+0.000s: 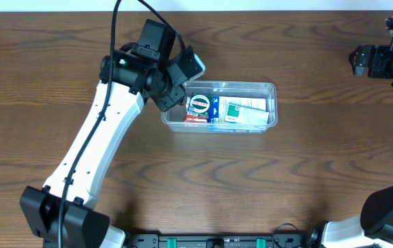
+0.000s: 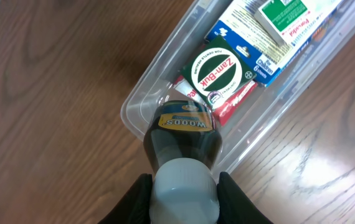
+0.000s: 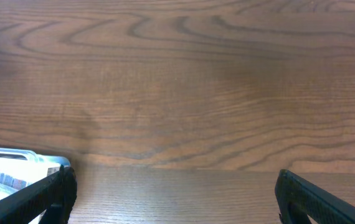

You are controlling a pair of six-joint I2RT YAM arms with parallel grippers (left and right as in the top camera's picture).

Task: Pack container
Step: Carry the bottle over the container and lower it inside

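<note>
The container (image 1: 273,88) is a clear plastic tub lying mid-table, and it shows in the left wrist view as a rounded end (image 2: 141,99). Inside lie a green-and-white Zam-Buk box (image 2: 218,71), a blue box (image 2: 243,46) and a white-and-green packet (image 1: 243,110). My left gripper (image 2: 185,193) is shut on the white cap of a dark bottle (image 2: 184,140) with a yellow-and-blue label. The bottle points down into the container's left end, beside the Zam-Buk box. In the overhead view the left gripper (image 1: 172,93) hides the bottle. My right gripper (image 3: 174,186) stands open over bare wood, far right of the container.
The table is brown wood (image 1: 265,179). A corner of the container (image 3: 15,154) shows at the lower left of the right wrist view. The right arm (image 1: 389,62) sits at the far right edge, and the left arm (image 1: 100,138) slants up from the front left.
</note>
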